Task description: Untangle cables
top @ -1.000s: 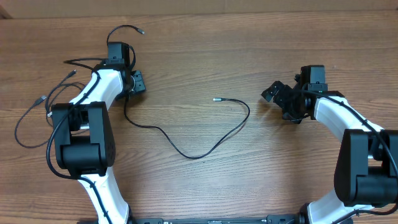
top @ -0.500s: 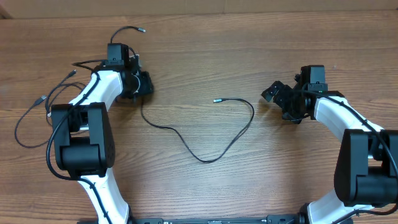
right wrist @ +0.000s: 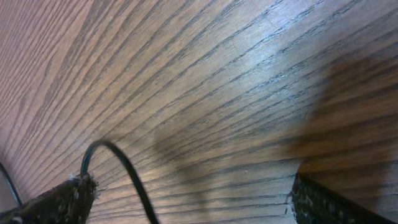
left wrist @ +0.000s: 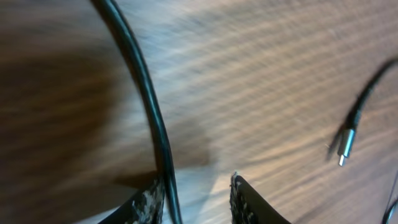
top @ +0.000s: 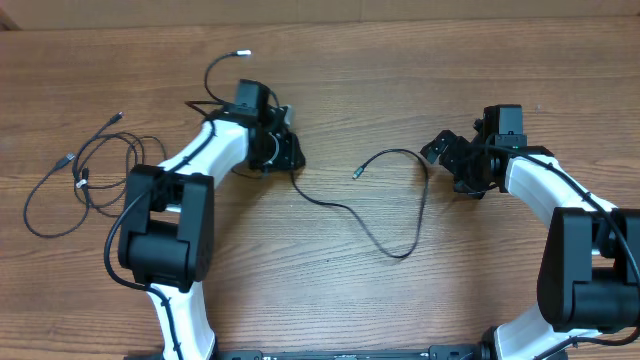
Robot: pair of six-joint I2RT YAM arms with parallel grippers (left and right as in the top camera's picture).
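A thin black cable [top: 345, 209] runs from a silver plug at the top, through my left gripper [top: 285, 152], across the table in a loop, up to a plug near my right gripper [top: 450, 165]. In the left wrist view the cable [left wrist: 146, 93] passes between the jaws against the left finger [left wrist: 149, 202]. The right finger stands apart from it, and a silver plug [left wrist: 346, 143] lies to the right. My right gripper [right wrist: 189, 199] is wide open. A bend of the cable [right wrist: 127, 168] lies between its jaws near the left finger. More thin cables [top: 85, 172] lie tangled at the far left.
Bare wooden table [top: 330, 90] all around. The thicker black wires on the left arm [top: 205, 105] hang beside its white link. The table's far edge [top: 320, 20] meets a tan wall.
My left gripper has swept right, from the left side toward the middle, dragging the cable with it. The loop and its free plug have shifted right toward the right gripper. The right arm is still.
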